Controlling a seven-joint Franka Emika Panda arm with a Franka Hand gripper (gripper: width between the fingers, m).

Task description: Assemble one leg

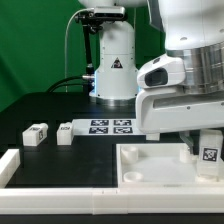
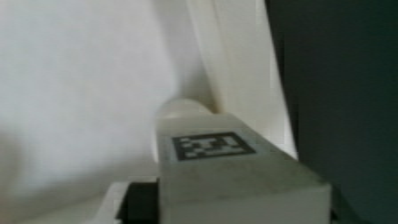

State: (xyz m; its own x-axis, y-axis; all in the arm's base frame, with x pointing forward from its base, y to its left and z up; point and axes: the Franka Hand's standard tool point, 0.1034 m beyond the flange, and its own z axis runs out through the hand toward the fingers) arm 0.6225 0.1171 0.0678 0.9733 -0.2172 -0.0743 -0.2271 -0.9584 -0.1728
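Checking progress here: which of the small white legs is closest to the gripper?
The leg at the exterior view's right edge, directly under the gripper. Two other legs lie apart toward that view's left, beside the marker board, and one at the board's right end.

arm (image 1: pixel 180 75): wht shells, silver joints | base sticker (image 1: pixel 117 62): blk triangle, prob.

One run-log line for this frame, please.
pincer: shut on leg | leg: at panel, exterior view's right end | loose legs: three on table, two at exterior view's left, one right of marker board
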